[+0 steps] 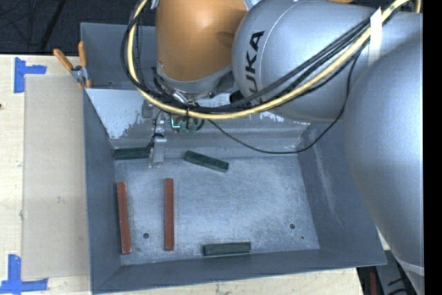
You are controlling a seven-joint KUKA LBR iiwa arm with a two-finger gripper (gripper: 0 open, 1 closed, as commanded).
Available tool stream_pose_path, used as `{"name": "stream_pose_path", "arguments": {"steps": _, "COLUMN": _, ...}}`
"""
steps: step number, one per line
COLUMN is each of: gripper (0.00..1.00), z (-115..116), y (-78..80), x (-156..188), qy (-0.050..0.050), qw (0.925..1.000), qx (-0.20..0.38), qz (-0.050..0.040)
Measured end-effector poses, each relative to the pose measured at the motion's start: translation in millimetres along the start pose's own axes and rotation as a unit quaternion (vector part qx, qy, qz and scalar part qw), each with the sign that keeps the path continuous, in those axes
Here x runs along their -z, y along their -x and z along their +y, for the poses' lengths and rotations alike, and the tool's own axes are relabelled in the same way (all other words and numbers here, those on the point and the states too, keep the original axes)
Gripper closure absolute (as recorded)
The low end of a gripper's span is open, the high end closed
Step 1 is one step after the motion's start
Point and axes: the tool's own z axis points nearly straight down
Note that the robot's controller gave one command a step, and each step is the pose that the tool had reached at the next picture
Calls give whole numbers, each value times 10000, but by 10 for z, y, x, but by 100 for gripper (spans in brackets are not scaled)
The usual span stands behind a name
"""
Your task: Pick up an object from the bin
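- In the far-left corner of the grey metal bin's (276, 207) floor, you see the gripper (157, 150) lowered close to the floor, just below the sloping far wall.
- You cannot tell from this view whether the gripper is open or closed, and nothing is seen held in it.
- Nearest to it lies a dark green flat bar (130, 154), running along the foot of the far wall. The gripper's tip stands at this bar's right end; whether they touch you cannot tell.
- Just to the right of the gripper, a second dark green bar (206, 161) lies slightly tilted on the floor, apart from the first.
- Toward the near-left corner you find two long strips side by side, both running from far to near: a left reddish-brown strip (123, 217) and a right reddish-brown strip (168, 214), clearly apart.
- Along the near wall, about its middle, a third dark green bar (226, 249) lies parallel to that wall.
- Above the far wall, the silver arm (311, 59) with its rounded orange cover (197, 24) and looping black and yellow cables (276, 99) hangs over the bin.
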Motion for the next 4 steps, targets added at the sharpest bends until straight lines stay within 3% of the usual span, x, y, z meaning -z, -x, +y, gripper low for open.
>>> {"name": "stream_pose_path", "arguments": {"steps": 1, "gripper": 0, "z": -325, "y": -170, "x": -1179, "qy": -7, "qw": 9956, "qx": 936, "qz": -4}}
{"name": "stream_pose_path", "arguments": {"steps": 2, "gripper": 0, "z": -916, "y": -957, "x": -1147, "qy": -13, "qw": 9494, "qx": 3140, "qz": -8}}
{"name": "stream_pose_path", "arguments": {"steps": 3, "gripper": 0, "z": -392, "y": -164, "x": -1688, "qy": -2, "qw": 8706, "qx": 4919, "qz": -41}}
{"name": "stream_pose_path", "arguments": {"steps": 4, "gripper": 100, "z": -400, "y": -161, "x": -1676, "qy": -5, "qw": 8717, "qx": 4901, "qz": -39}}
